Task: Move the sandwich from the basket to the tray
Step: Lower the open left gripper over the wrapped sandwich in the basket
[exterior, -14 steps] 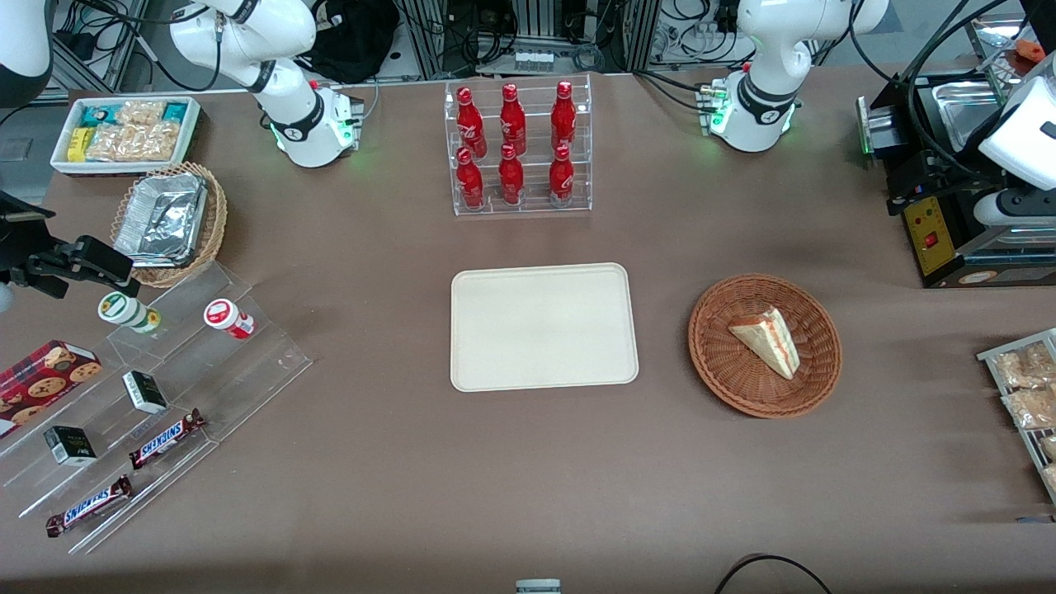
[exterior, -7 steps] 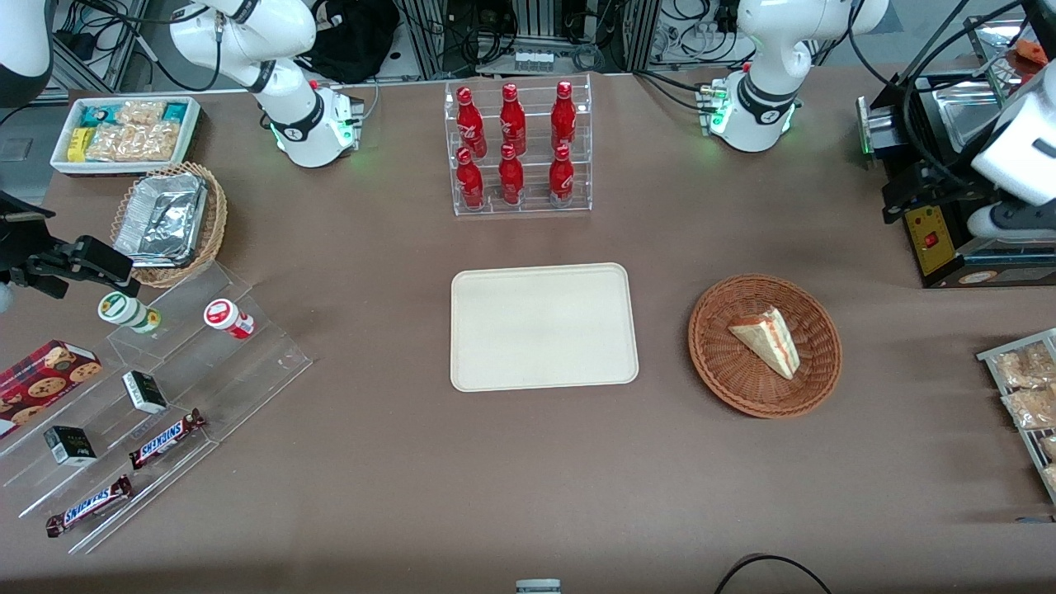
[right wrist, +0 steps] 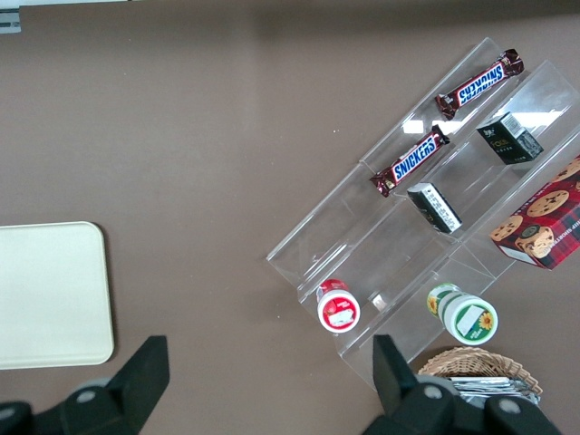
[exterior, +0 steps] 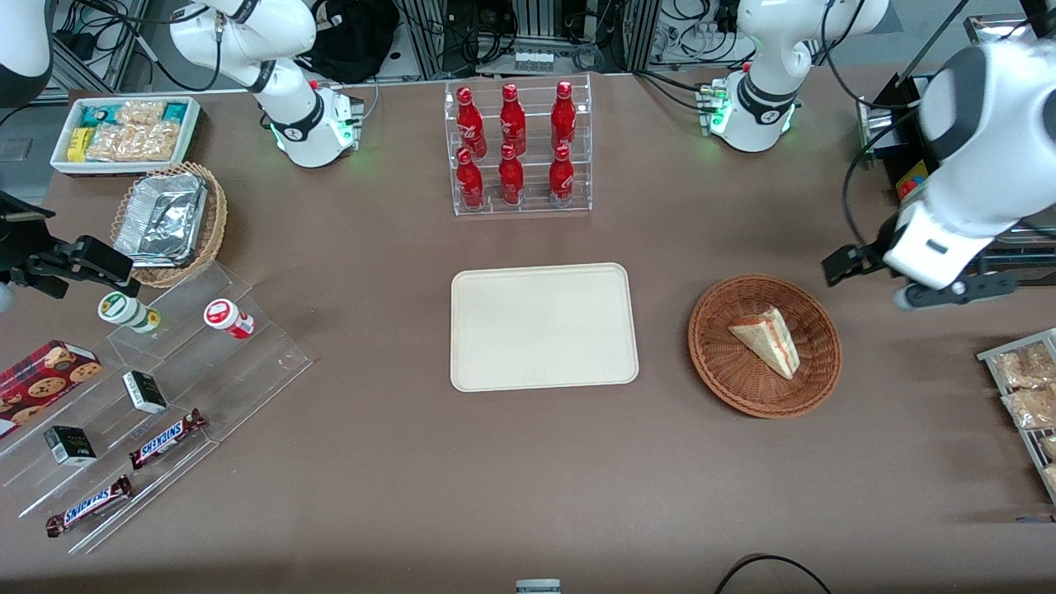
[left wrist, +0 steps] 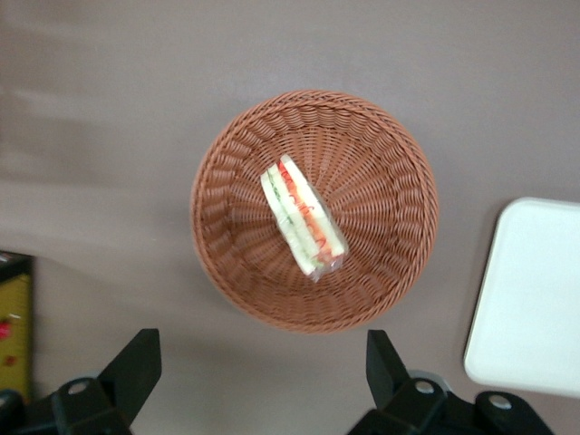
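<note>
The sandwich (exterior: 766,338) (left wrist: 302,217), a white triangular wedge with red and green filling, lies in the round reddish-brown basket (exterior: 718,363) (left wrist: 390,163). The cream tray (exterior: 543,326) (left wrist: 535,299) lies flat on the table beside the basket, toward the parked arm's end, with nothing on it. My gripper (exterior: 955,290) (left wrist: 258,362) hangs above the table beside the basket, toward the working arm's end and slightly farther from the front camera. Its fingers (left wrist: 136,362) are spread wide open with only bare table between them.
A clear rack of red bottles (exterior: 516,148) stands farther from the front camera than the tray. A black machine (exterior: 949,239) and a rack of snack bags (exterior: 1023,388) sit at the working arm's end. Acrylic shelves with snacks (exterior: 148,388) lie toward the parked arm's end.
My arm has swung from the table's edge near the black machine toward the basket, and the gripper now hangs just beside it. Sandwich, basket and tray have not moved.
</note>
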You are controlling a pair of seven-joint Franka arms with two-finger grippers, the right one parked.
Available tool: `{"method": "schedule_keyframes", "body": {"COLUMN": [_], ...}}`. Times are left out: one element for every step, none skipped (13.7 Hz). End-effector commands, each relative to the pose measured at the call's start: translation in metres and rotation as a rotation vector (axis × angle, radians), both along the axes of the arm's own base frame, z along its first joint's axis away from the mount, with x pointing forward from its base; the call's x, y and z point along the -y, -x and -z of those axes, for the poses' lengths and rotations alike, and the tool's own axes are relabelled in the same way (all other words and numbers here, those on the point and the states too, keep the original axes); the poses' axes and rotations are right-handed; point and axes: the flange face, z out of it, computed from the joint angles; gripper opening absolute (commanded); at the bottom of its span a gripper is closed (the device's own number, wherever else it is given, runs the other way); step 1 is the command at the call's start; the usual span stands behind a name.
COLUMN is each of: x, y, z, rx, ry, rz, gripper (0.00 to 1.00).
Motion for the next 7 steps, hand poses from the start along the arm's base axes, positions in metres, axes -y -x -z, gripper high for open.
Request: {"method": "schedule_keyframes", "body": {"x": [0.007,0.013,0.016,0.017,0.017,0.017,0.016], "y": [0.003,0.003,0.004,0.006,0.006,0.003,0.001], "z": [0.035,0.049,0.062,0.083,0.099,0.121,0.138], "rx": [0.010,0.029,0.064,0.089,0.106,0.101,0.088], "ry": [-0.009,-0.006,0.004,0.014,0.023,0.027,0.027], "rz": [-0.162,-0.216,-0.286,-0.358,-0.412,-0.453,-0.461], "gripper": [1.00,1.00,1.00,1.00,1.00,1.00,1.00]}}
